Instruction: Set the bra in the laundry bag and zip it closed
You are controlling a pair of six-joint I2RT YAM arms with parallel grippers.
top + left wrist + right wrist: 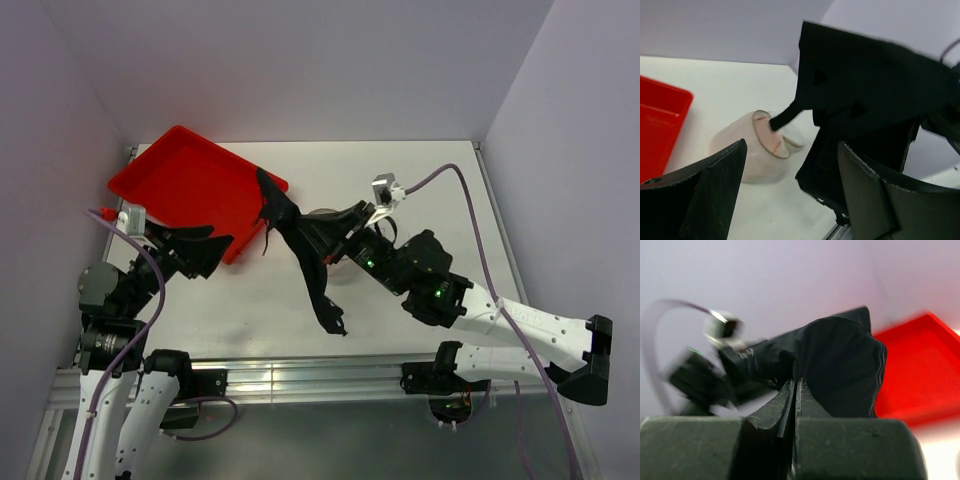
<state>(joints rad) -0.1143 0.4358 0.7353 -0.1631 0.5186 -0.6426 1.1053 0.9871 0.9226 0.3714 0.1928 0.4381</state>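
My right gripper (293, 226) (795, 383) is shut on the black bra (315, 275) (840, 365) and holds it up above the table's middle. The bra also hangs in the left wrist view (870, 95). The laundry bag (740, 152), a round translucent mesh pouch, lies on its side on the table behind the bra. Pink-beige fabric shows inside the pouch's round rim, and a black strap of the bra reaches to that rim. In the top view the pouch is mostly hidden. My left gripper (213, 246) (791, 150) is open and empty, left of the bra.
A red plastic tray (185, 185) (660, 125) (922, 365) lies at the table's back left, its near corner beside my left gripper. Walls close the table on the left, back and right. The metal rail (300, 375) runs along the near edge.
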